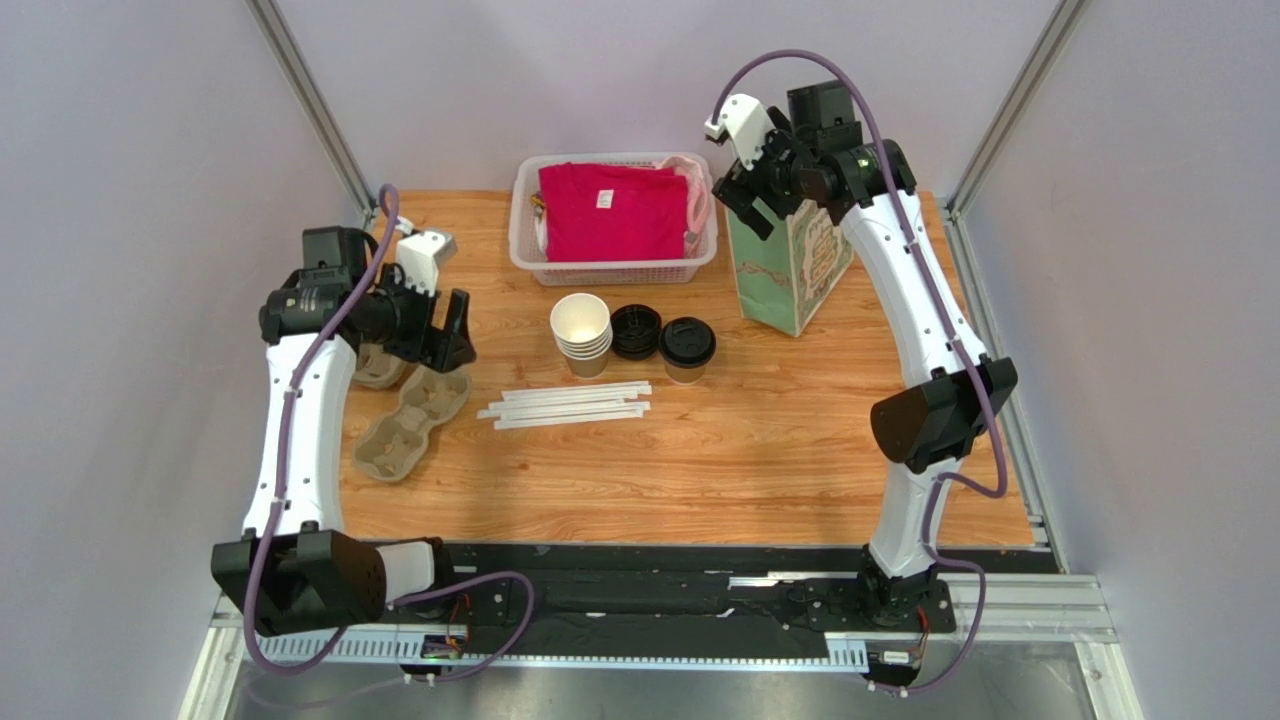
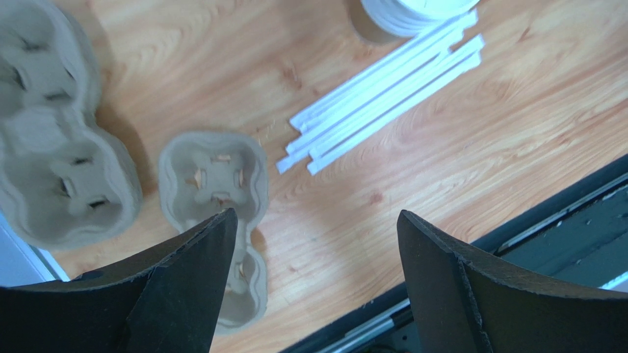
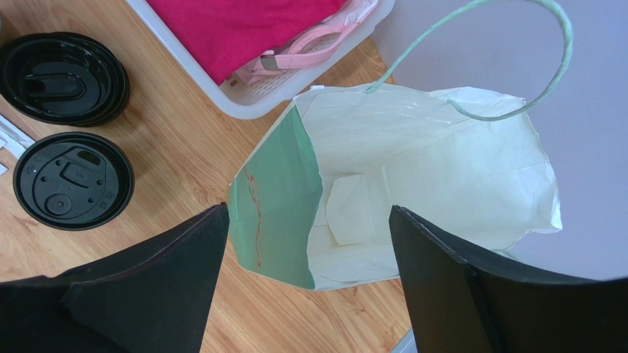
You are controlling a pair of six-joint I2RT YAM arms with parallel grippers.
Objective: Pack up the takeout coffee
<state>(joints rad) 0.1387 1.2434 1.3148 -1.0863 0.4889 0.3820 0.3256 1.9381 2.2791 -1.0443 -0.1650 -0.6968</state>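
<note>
On the left, my left gripper (image 2: pixel 315 220) hung wide open over the cardboard cup trays (image 2: pixel 214 180), holding nothing. Further right, the takeout coffee (image 1: pixel 688 345) stood with its lid on, just beside the spare lids (image 1: pixel 636 330). My right gripper (image 3: pixel 308 213) was open too, above the open paper bag (image 3: pixel 442 176). I think packing had not started. Next I needed to grab the cup's side, keep it upright, and lower it into the bag.

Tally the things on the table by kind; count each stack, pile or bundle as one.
Pulp carriers: 2
Lidded cup: 1
Cup stack: 1
Lid pile: 1
Straw bundle: 1
Paper bag: 1
Basket: 1
Total: 8
</note>
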